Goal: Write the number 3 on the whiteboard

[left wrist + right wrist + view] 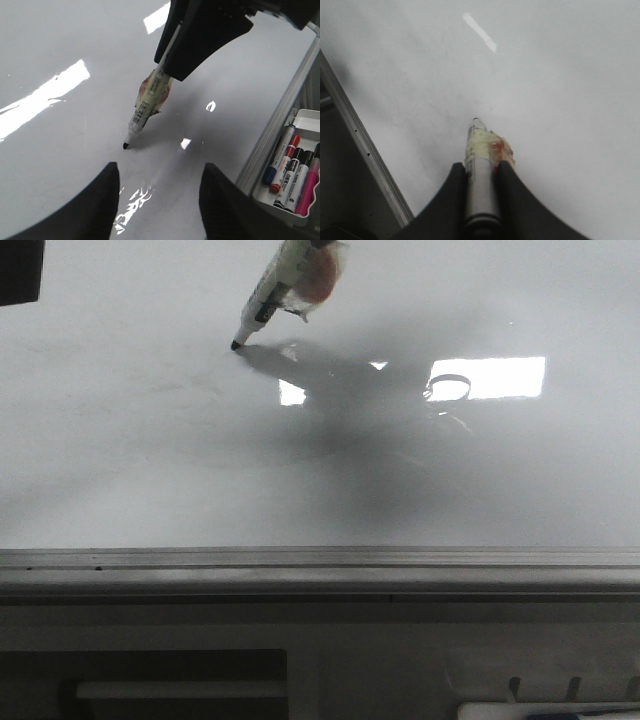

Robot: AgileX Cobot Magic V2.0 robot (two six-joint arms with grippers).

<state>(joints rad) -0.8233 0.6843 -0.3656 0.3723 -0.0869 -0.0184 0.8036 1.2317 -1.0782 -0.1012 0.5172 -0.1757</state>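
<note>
Surface: glossy and pale, the whiteboard point(150, 470) lies flat and fills nearly everything I can see, with its grey metal frame running along the near edge and bright window reflections on its far right.

Marker: a marker pen point(272, 288) with yellowish tape wound round its barrel leans steeply, its black tip touching or all but touching the board toward the far left; I can't quite tell if it is in contact.

Right arm: the right gripper point(481, 172) has its two dark fingers pinching the pen's barrel from either side, gripped well back from the tip so the nib stays free to reach the board at a slant.

Left arm: the left gripper point(159, 200) holds nothing, its fingers spread wide, hovering near the pen tip; my guess is it stays aside simply to keep out of the writing path.

Number 3: no black stroke shows anywhere on the board, only faint grey smudges, so the figure is not yet begun and the pen looks poised at its starting point.

Tray: spare markers point(295, 172), blue, red, black and pink, lie in a white tray point(277, 200) just beyond the frame, within reach but untouched.
</note>
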